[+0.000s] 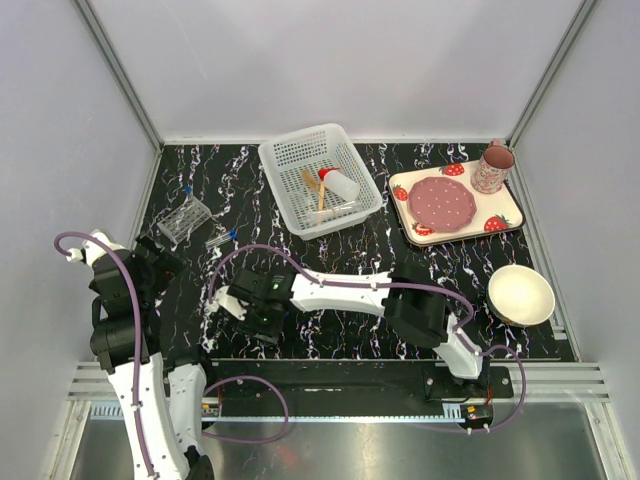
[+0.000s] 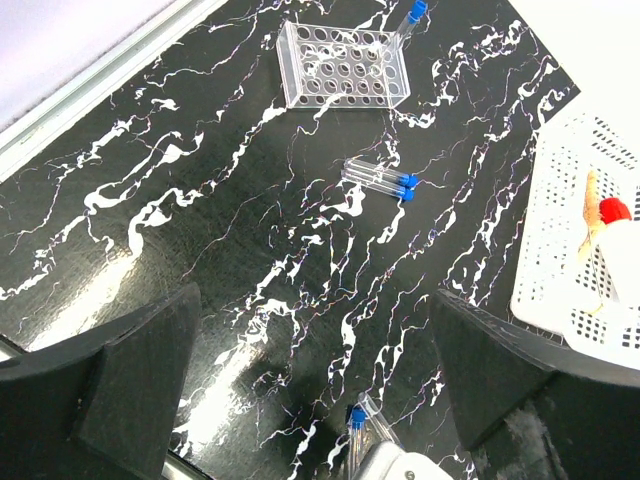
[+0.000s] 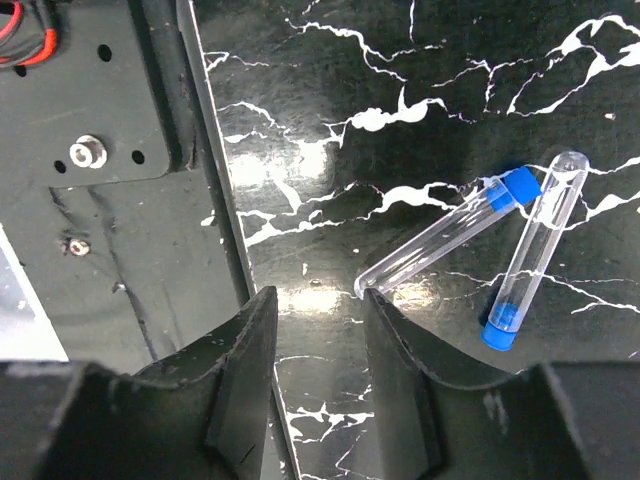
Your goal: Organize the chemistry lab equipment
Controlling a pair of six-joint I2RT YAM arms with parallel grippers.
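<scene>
Two small clear tubes with blue caps (image 3: 450,243) (image 3: 528,255) lie crossed on the black marbled table, just right of my right gripper (image 3: 315,315). It is open with nothing between its fingers, and the right fingertip (image 3: 385,305) touches the round end of one tube. My left gripper (image 2: 320,370) is wide open above bare table. Ahead of it lie two more tubes (image 2: 380,178), and beyond them the clear tube rack (image 2: 345,65) holds one capped tube (image 2: 410,20). The red-capped squeeze bottle (image 1: 338,184) and thin sticks (image 1: 312,183) lie in the white basket (image 1: 290,155).
A strawberry-print tray (image 1: 510,195) with a pink plate (image 1: 442,203) sits at the back right, a pink mug (image 1: 493,167) at its corner. A cream bowl (image 1: 520,294) stands near the right edge. The right arm stretches leftward across the front of the table.
</scene>
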